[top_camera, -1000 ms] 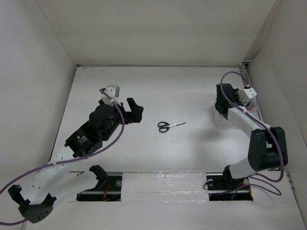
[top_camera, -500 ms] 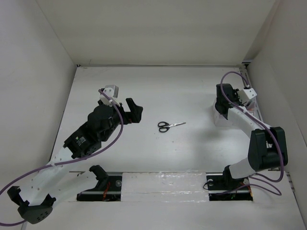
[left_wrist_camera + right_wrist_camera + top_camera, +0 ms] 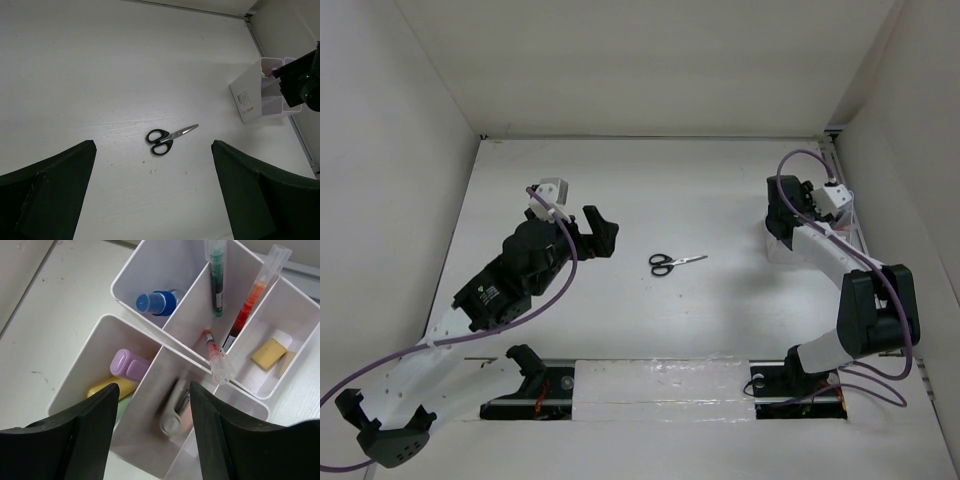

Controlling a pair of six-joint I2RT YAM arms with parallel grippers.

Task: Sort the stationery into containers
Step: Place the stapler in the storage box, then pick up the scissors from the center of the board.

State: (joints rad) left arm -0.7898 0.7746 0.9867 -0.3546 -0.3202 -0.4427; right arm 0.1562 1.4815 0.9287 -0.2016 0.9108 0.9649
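One item, the scissors [image 3: 676, 263], lies unsorted mid-table, well apart from the containers [image 3: 145, 405], which already hold bottle [image 3: 156, 303], pens [image 3: 216, 280], markers [image 3: 129, 364] and eraser [image 3: 269, 354]; the left gripper [image 3: 603, 232] facing the scissors and the right gripper [image 3: 152, 389] above the containers both gape empty.

The scissors [image 3: 169, 138] were made with black plastic handles and shiny metal blades; the bins [image 3: 142, 405] were moulded in smooth white plastic; the table [image 3: 100, 75] was finished matt.
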